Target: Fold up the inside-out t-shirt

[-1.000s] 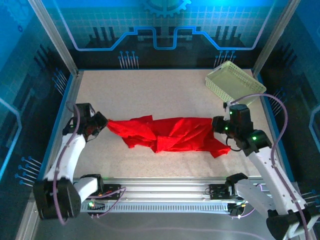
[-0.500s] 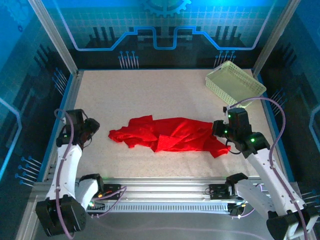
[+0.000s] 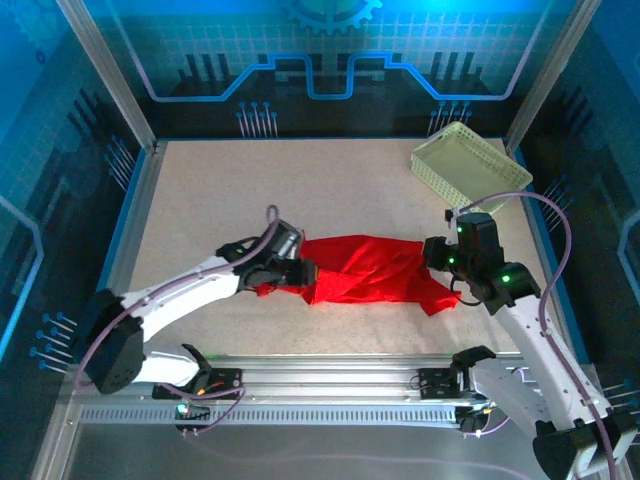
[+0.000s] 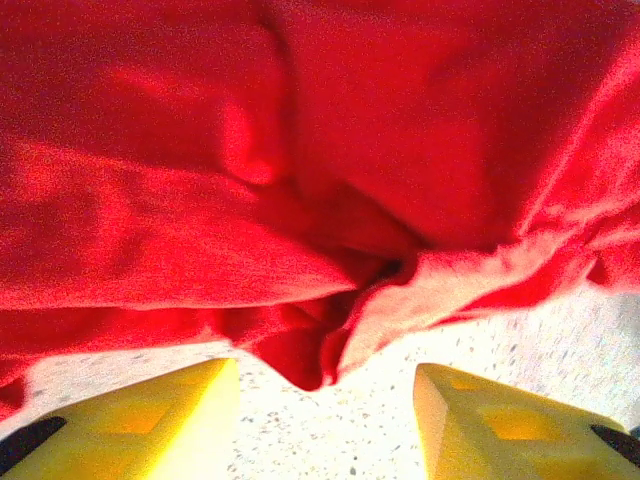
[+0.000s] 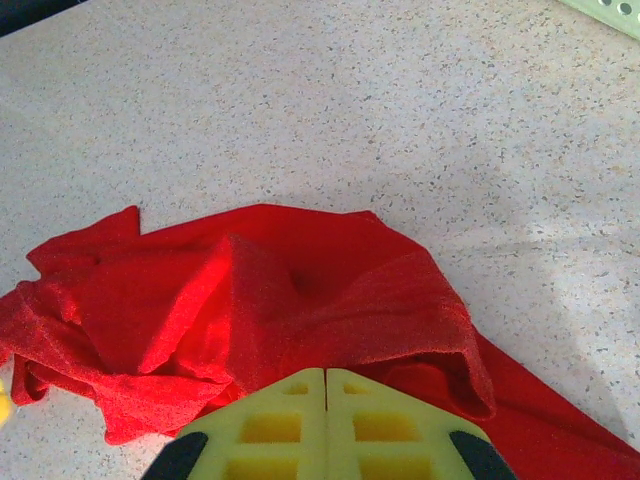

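Observation:
The inside-out t-shirt [image 3: 360,270] is a bright red crumpled band lying across the middle of the table. My left gripper [image 3: 297,271] sits low over its left part. In the left wrist view this gripper [image 4: 325,400] is open, its yellow fingers [image 4: 150,410] either side of a hanging fold tip of the t-shirt [image 4: 300,150] with bare table between them. My right gripper [image 3: 436,255] is at the shirt's right end. In the right wrist view that gripper [image 5: 327,385] is shut, and the t-shirt [image 5: 260,290] bunches up into its closed tips.
A pale yellow-green lattice basket [image 3: 468,165] stands at the back right, its corner [image 5: 612,10] showing in the right wrist view. The speckled table [image 3: 250,190] has bare room behind and to the left of the shirt. A metal rail [image 3: 330,375] runs along the near edge.
The left gripper let go of the shirt's left end, drew back to the left, then swung in over the shirt's left part. The shirt slackened and shortened. The right arm barely moved.

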{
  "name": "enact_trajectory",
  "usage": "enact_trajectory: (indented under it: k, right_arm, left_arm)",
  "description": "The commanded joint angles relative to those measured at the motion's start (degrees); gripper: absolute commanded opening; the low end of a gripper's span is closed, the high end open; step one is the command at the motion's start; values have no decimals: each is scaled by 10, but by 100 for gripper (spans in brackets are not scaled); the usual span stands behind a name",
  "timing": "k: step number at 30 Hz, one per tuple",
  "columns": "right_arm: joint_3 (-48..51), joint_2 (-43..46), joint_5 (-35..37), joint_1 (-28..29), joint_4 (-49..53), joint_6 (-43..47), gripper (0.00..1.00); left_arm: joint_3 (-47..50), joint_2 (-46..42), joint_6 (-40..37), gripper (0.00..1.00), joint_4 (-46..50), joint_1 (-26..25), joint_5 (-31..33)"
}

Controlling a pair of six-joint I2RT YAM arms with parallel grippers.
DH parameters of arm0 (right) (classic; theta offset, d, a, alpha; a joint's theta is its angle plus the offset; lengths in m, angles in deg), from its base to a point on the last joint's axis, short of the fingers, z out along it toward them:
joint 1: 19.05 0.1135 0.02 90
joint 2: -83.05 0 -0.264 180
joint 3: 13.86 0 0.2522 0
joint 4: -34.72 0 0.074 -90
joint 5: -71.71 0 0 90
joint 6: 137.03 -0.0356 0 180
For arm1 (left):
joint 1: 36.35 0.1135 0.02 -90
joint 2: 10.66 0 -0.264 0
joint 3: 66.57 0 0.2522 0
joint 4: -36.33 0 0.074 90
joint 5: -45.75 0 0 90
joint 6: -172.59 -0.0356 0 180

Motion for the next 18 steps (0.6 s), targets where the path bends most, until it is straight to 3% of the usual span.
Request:
enact_trajectory:
  k: [1, 12, 14, 18]
  right_arm:
    - [-6, 1, -10, -4, -8, -3, 0]
    - [2, 4, -15, -3, -12, -5, 0]
    - [2, 4, -15, -3, -12, -3, 0]
    - [0, 4, -3, -3, -5, -1, 0]
  left_arm:
    - [-36, 48, -54, 55, -32, -35, 26]
    - [-80, 136, -78, 60, -44, -52, 83]
    - [-86, 144, -77, 51, -48, -52, 81]
    - [-87, 139, -74, 21, -51, -52, 82]
